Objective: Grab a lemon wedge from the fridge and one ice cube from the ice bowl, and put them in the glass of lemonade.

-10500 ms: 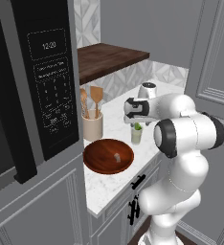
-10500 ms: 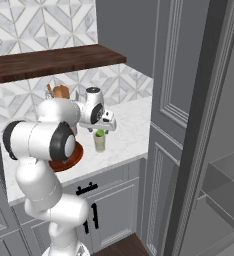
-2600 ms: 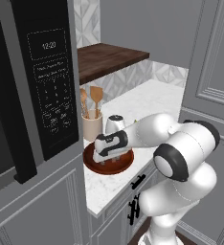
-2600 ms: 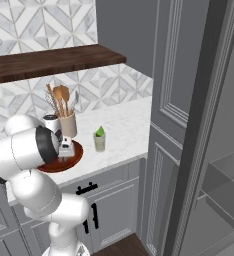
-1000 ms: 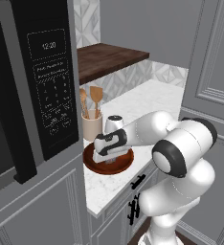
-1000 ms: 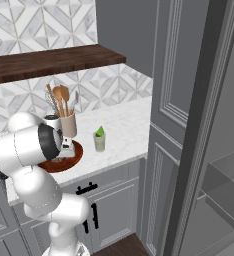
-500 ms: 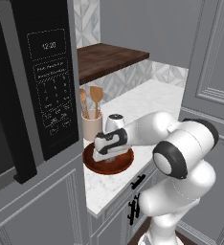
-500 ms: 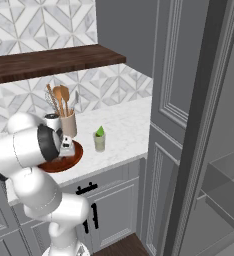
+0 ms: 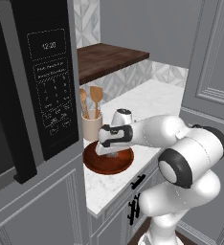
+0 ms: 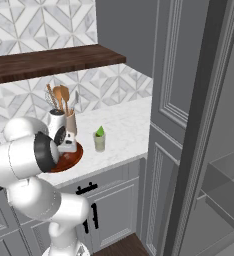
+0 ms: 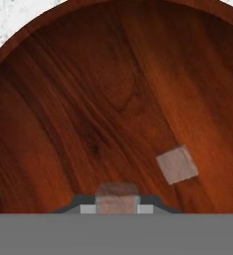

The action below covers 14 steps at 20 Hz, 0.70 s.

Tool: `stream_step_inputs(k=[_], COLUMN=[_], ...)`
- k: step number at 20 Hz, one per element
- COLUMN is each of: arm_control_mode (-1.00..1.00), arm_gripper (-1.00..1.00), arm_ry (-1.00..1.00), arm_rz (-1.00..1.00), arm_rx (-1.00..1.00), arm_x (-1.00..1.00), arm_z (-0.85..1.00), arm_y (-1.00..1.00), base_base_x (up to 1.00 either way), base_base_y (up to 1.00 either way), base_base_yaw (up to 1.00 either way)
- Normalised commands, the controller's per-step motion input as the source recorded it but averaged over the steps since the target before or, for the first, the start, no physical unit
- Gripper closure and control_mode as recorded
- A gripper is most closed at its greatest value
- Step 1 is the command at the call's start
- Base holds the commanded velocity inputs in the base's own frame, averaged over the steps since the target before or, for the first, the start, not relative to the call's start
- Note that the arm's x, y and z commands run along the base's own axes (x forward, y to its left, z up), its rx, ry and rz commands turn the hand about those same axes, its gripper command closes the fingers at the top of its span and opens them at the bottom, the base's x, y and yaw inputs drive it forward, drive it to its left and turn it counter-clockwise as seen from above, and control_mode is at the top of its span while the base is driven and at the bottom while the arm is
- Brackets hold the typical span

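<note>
**Two Ice Cubes in View: Handling and Setting**

One white marble counter [image 10: 121, 125] carries the working set, bounded by grey panelled cabinets, a patterned tile backsplash and a dark wooden shelf [image 9: 109, 57]. Its surface reads as hard, level and smooth.

The ice bowl [image 9: 109, 161] sits near the counter's front edge, just beside the utensil crock [image 9: 91, 127]. The bowl is shallow and rigid; its polished floor likely lets small pieces skid.

The glass of lemonade [image 10: 99, 141] stands apart from the bowl, with the lemon wedge [image 10: 100, 131] at its rim.

The gripper [image 11: 117, 198] hangs over the bowl. Its jaws stand nearly closed on one ice cube [image 11: 117, 195], pinched between the fingertips. A second, loose cube [image 11: 176, 164] lies on the bowl floor close by.

The ice cube is judged light, hard and slippery. Grip it squarely across two opposite flat faces; a corner grip would likely squirt it free.
</note>
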Motion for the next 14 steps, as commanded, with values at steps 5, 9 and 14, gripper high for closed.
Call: stream_step_inputs(k=[5,9,14], arm_control_mode=[-1.0,-1.0,-1.0], arm_gripper=[1.0,1.0,1.0], arm_ry=[0.0,0.0,0.0], arm_rz=[0.0,0.0,0.0], arm_rx=[0.04,0.01,0.01], arm_x=[0.0,0.0,0.01], arm_z=[0.17,0.14,0.04], arm_y=[-0.1,0.0,0.0], base_base_x=[0.0,0.0,0.0], base_base_y=[0.0,0.0,0.0], base_base_yaw=[0.0,0.0,0.0])
